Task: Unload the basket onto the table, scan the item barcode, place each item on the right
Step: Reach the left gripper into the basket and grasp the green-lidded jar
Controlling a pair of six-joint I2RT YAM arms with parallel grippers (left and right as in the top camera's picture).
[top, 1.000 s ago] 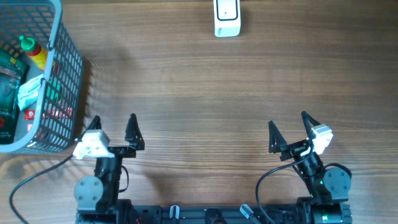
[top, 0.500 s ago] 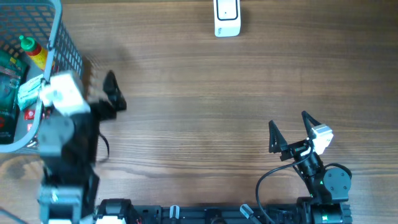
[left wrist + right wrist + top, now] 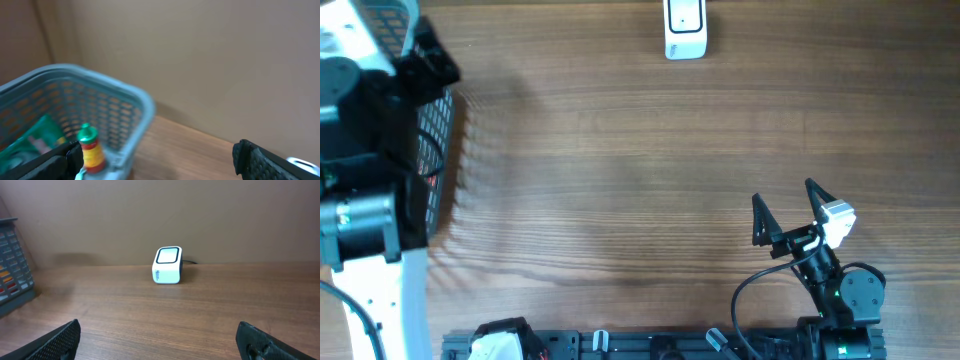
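In the overhead view the left arm (image 3: 365, 120) sits in the upper left of the frame, hanging over the basket (image 3: 440, 115) and hiding almost all of it. Only a strip of grey mesh shows at the arm's right edge.

In the left wrist view the left gripper (image 3: 157, 160) is above the basket's near corner. Its two dark fingers (image 3: 55, 162) sit at the lower left and lower right of the frame, spread wide with nothing between them.

In that view a bottle (image 3: 90, 150) stands upright inside the basket by the right wall, with a green cap and a red and yellow label. A green packet (image 3: 40, 137) lies to its left, deeper in the basket. The view is blurred, so no barcode can be made out on either item.

The scanner (image 3: 685, 30) is a small white box at the top centre of the overhead frame, well apart from the basket. In the right wrist view it stands upright on the table (image 3: 620, 180), with its dark-rimmed window facing up and forward.

The right gripper (image 3: 784, 195) is low on the right of the overhead frame, close to its base. Its jaws are fully parted and empty, and it points up the frame, with the scanner to the upper left.
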